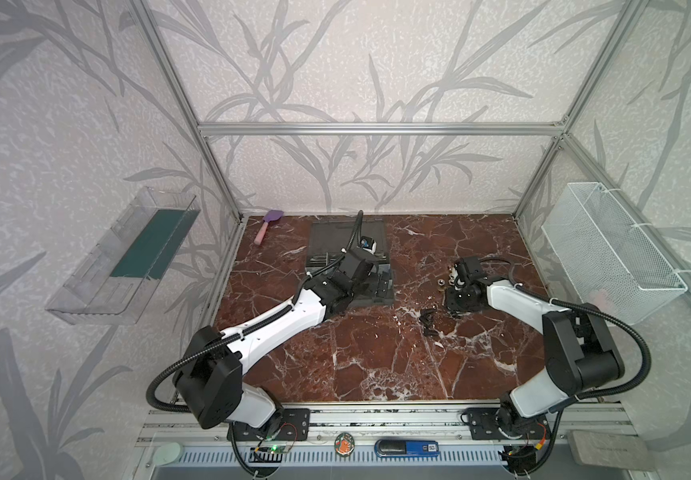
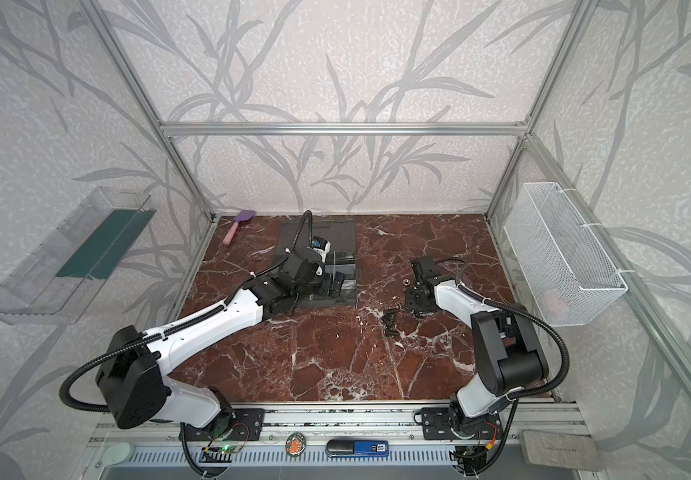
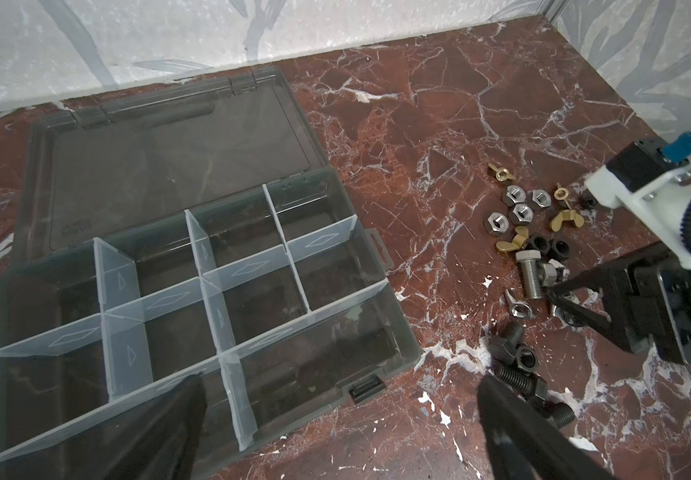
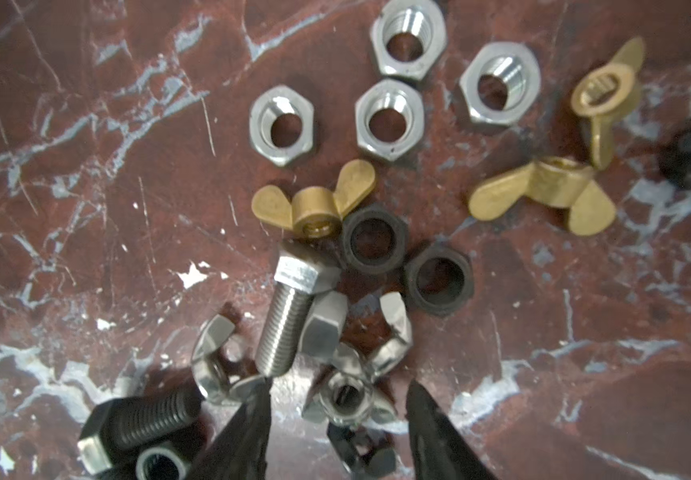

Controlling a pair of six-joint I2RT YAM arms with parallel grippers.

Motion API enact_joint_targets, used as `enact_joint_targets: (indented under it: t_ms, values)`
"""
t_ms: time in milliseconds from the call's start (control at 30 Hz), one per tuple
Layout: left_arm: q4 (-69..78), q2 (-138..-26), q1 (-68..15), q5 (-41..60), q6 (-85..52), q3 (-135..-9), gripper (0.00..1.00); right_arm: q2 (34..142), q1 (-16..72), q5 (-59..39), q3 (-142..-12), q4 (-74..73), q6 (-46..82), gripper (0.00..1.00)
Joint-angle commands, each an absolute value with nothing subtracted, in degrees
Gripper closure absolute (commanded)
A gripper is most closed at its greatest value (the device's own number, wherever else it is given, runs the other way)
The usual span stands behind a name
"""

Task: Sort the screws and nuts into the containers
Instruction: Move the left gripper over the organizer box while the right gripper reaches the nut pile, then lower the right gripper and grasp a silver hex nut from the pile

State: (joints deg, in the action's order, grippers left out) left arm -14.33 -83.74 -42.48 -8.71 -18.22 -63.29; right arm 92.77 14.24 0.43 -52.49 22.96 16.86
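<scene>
The right end effector is down at the tabletop with its two black fingers partway apart, one on each side of a small silver wing nut. A sliver of gap shows on both sides, so it brackets the nut without visibly pinching it. Just beside that nut lie a silver hex-head bolt and a second silver wing nut, close enough that a squeeze could catch or nudge them. Around these the loose pile spreads over the red marble tabletop: four silver hex nuts, brass wing nuts, several black hex nuts and short black bolts.

The left end effector hangs fully spread and empty above the near edge of the dark grey plastic organizer case. The case sits well apart from the pile, to its left in both top views. Its hinged lid lies flat open. Every compartment between the clear dividers that the left wrist view shows looks bare.

Judged from this, the sorting has hardly begun: no fastener is in the case, all of them lie on the tabletop, and the first pick is only being set up. Each kind has yet to be lifted, carried across and dropped into its own compartment.
</scene>
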Motion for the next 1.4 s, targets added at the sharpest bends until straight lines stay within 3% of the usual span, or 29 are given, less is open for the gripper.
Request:
enact_joint_targets:
  t_ms: [0,400,633,733,1367]
  values:
    - [-14.0,-84.2,-43.9,-8.4,-18.3,-64.0,0.01,94.2,14.4,0.1,-55.6,22.6,15.5,0.50]
    - [-14.9,-85.1,-44.0,-8.0,-18.8,-64.7,0.00,97.5,14.3,1.4,-57.9,23.1,16.2,0.67]
    - [-14.8,-84.7,-44.1,-8.4,-18.8,-64.5,0.00,101.0,14.3,2.0,-60.5,25.9,16.3,0.70]
    - [-14.8,-84.7,-44.1,-8.2,-19.0,-64.5,0.00,101.7,14.3,2.4,-61.3,27.1,16.2,0.75]
    - [-14.8,-85.9,-44.1,-7.4,-19.9,-64.6,0.00,96.2,13.9,2.0,-57.9,28.8,14.9,0.75]
